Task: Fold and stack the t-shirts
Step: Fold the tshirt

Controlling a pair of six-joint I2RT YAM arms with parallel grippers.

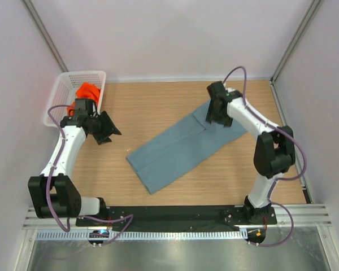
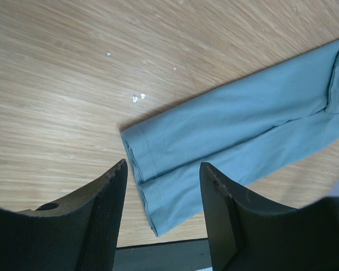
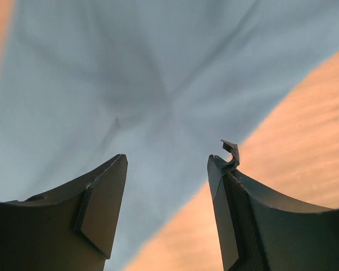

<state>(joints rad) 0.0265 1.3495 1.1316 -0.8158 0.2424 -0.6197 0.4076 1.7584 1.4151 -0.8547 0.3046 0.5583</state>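
The grey-blue t-shirt [image 1: 178, 148] lies folded into a long strip, running diagonally from the table's middle front to the right rear. The orange t-shirt [image 1: 88, 90] sits bunched in the white basket [image 1: 62, 90] at the far left. My right gripper [image 1: 217, 116] hovers open over the strip's upper right end, and its wrist view shows the grey-blue t-shirt [image 3: 135, 84] close below with nothing between the jaws. My left gripper [image 1: 106, 131] stands open left of the strip, apart from it. Its wrist view shows the grey-blue t-shirt [image 2: 226, 130] and its hem end.
The wooden table [image 1: 152, 101] is bounded by white walls at the back and sides. A black base strip [image 1: 175, 217] holds both arms at the near edge. A few white specks [image 2: 138, 97] lie on the wood left of the shirt.
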